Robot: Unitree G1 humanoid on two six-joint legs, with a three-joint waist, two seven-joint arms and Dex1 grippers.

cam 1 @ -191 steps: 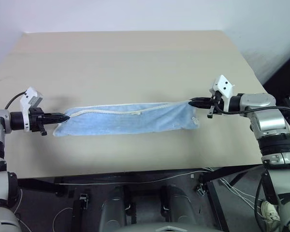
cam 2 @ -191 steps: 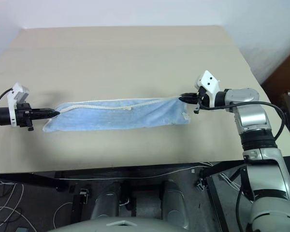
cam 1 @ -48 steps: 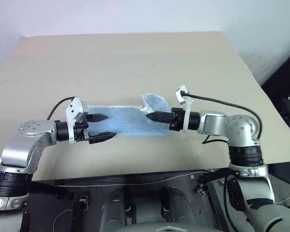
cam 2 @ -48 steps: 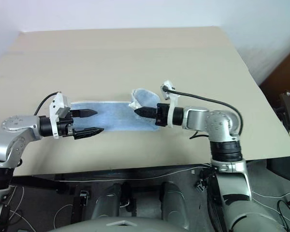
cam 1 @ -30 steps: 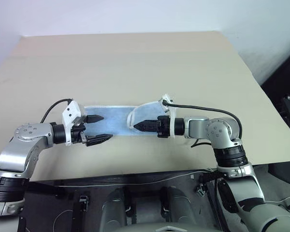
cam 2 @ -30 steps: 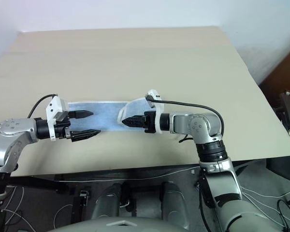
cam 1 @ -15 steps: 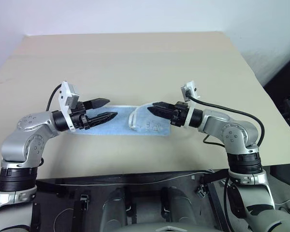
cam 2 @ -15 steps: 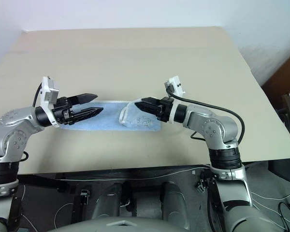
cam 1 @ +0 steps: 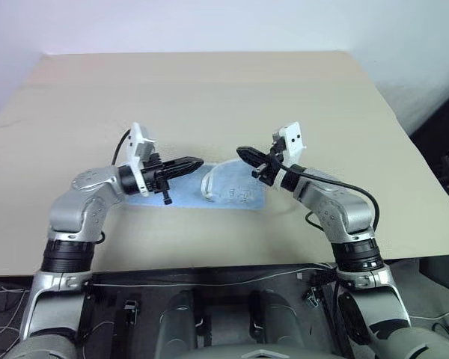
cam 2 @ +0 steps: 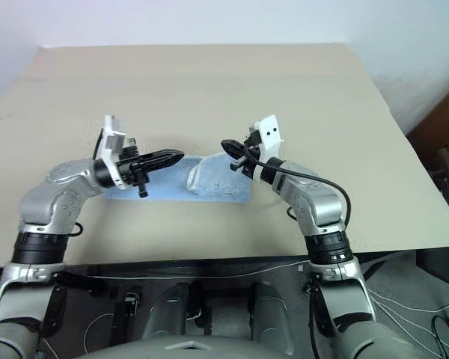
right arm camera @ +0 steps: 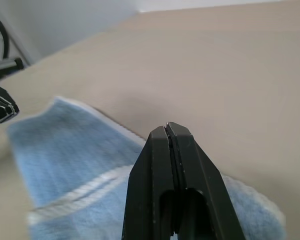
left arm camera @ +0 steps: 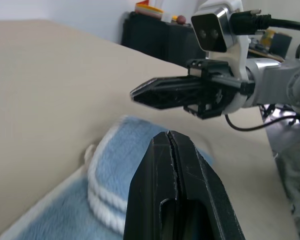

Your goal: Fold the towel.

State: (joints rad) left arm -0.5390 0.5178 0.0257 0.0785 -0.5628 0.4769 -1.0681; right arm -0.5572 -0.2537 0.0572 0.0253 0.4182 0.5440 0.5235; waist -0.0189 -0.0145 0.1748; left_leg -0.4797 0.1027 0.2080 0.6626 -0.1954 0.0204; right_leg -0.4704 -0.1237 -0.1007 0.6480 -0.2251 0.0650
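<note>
The light blue towel [cam 1: 236, 196] lies flat on the tan table [cam 1: 209, 97], its right end doubled back over itself in a raised fold with a whitish border [left arm camera: 104, 201]. My left gripper [cam 1: 199, 162] hovers just above the towel's left half, shut and empty, pointing right. My right gripper [cam 1: 240, 151] hovers above the folded end, shut and empty, pointing left. The two tips face each other a short gap apart. From the left wrist I see my own shut fingers [left arm camera: 168, 137] and the right gripper [left arm camera: 137, 95] beyond them. The right wrist view has the right gripper [right arm camera: 167, 127] over the towel [right arm camera: 65, 145].
The table's front edge [cam 1: 209, 262] runs just below both arms, with cables and dark frames under it. Its right edge [cam 1: 393, 112] falls off toward a dark area. Dark furniture [left arm camera: 155, 37] stands beyond the table in the left wrist view.
Both grippers have let go of the towel and are shut, holding nothing. The left one moved right and up toward the fold. The right one lifted off the folded end, which stays lying on the towel.
</note>
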